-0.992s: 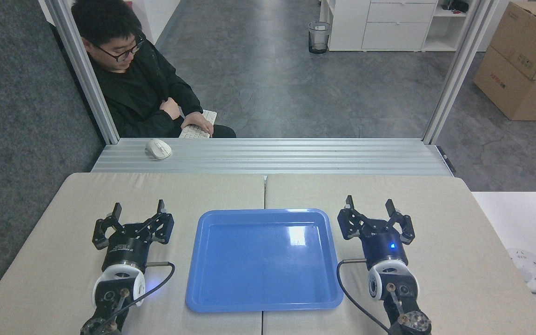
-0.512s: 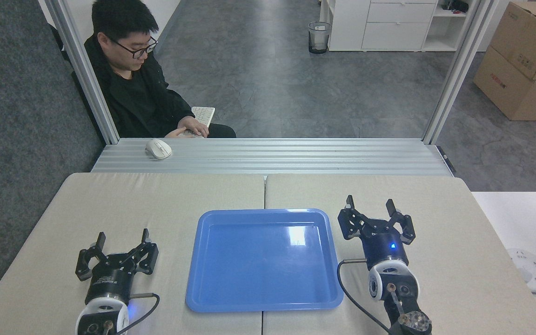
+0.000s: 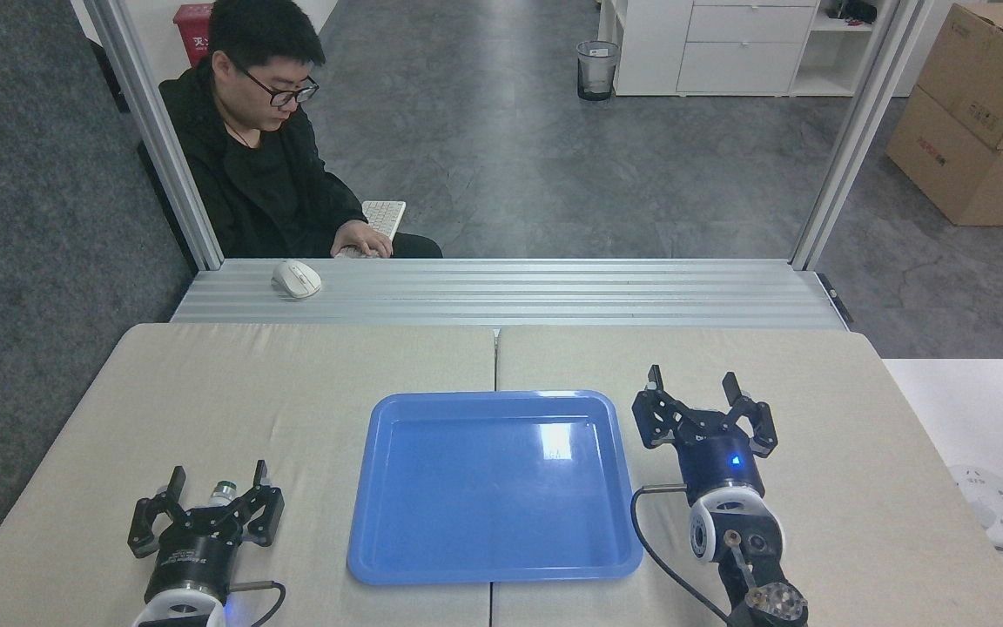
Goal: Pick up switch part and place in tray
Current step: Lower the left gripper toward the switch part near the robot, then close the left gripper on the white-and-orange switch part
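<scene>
Lying between the spread left pincer [image 3: 216, 484], switch part [image 3: 223, 491]; axis unclear.

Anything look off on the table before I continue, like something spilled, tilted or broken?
Nothing stands out. The tray lies flat and square between the arms, with nothing in it. A small pale piece with a dark tip, probably the switch part, sits between the open fingers of the left gripper. The right gripper is open, holding nothing.

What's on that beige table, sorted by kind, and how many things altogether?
Blue tray: 1
Small switch part, between the left tool's fingers: 1
Robot tools: 2, left tool and right tool, both open
Total: 4
</scene>
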Controlling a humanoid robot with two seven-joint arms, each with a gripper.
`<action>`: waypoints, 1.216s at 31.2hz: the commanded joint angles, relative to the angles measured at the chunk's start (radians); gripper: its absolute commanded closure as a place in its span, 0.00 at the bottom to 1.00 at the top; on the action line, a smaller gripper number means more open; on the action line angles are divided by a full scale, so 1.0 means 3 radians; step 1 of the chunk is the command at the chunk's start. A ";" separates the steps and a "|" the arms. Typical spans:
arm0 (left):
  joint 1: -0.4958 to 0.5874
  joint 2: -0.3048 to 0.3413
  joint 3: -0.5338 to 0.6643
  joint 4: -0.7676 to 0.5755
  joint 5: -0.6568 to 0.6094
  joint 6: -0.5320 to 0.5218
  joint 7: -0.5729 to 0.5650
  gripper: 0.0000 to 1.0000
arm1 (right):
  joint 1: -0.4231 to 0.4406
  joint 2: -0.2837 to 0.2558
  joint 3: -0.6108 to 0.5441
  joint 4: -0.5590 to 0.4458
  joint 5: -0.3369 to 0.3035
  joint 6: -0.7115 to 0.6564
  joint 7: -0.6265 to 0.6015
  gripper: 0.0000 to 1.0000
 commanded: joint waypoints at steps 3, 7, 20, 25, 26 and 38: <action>0.0080 0.0045 0.0129 0.0112 -0.0016 -0.0008 0.0014 0.00 | 0.0000 0.0000 0.0001 0.0000 0.0001 0.0001 -0.0003 0.00; 0.0085 0.0045 0.0109 0.0128 -0.0026 -0.0013 0.0014 0.00 | 0.0000 0.0000 0.0001 0.0000 0.0001 0.0001 -0.0003 0.00; 0.0198 0.0040 0.0093 0.0214 -0.0026 -0.0028 0.0014 0.01 | 0.0000 0.0000 0.0001 0.0000 0.0001 0.0006 -0.0008 0.00; 0.0192 0.0045 0.0088 0.0230 -0.0026 -0.0033 0.0014 0.04 | 0.0000 0.0000 -0.0004 0.0000 0.0001 0.0001 -0.0008 0.00; 0.0192 0.0045 0.0088 0.0235 -0.0026 -0.0038 0.0014 0.05 | 0.0000 0.0000 0.0001 0.0000 0.0001 0.0001 -0.0008 0.00; 0.0254 0.0045 0.0058 0.0220 -0.0149 -0.0381 0.0014 0.96 | 0.0000 0.0000 0.0001 0.0000 0.0001 0.0001 -0.0008 0.00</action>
